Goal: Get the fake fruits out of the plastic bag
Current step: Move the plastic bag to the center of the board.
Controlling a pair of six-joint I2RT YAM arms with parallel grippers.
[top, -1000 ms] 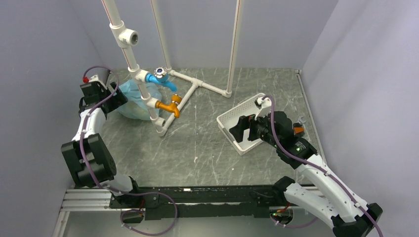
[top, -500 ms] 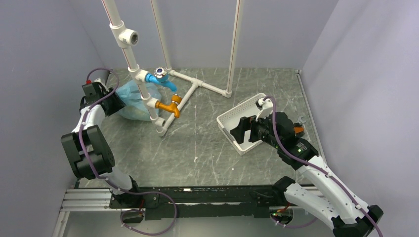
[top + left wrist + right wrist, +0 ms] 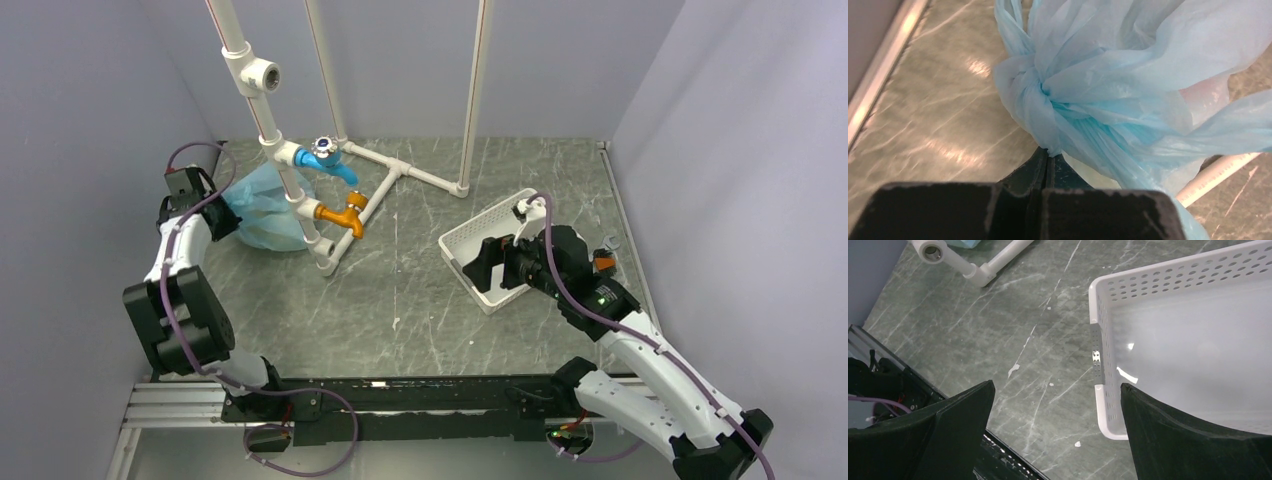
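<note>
Plastic bag (image 3: 262, 205): found bunched just left of the white pipe frame (image 3: 300, 195) and touching it, neck twisted into a tight wad. Saw the left gripper (image 3: 1048, 156) pinching the bottom of that wad, jaws clamped together on the film. Saw the right gripper (image 3: 1058, 415) well right of the frame, jaws spread wide and empty over the near corner of the white basket (image 3: 1098, 360). Found no fake fruits outside the bag, only a faint pinkish patch (image 3: 1200, 95) through the film, perhaps one of them. Judged the task barely begun: bag gripped, neck still closed, every fruit left to take out.
</note>
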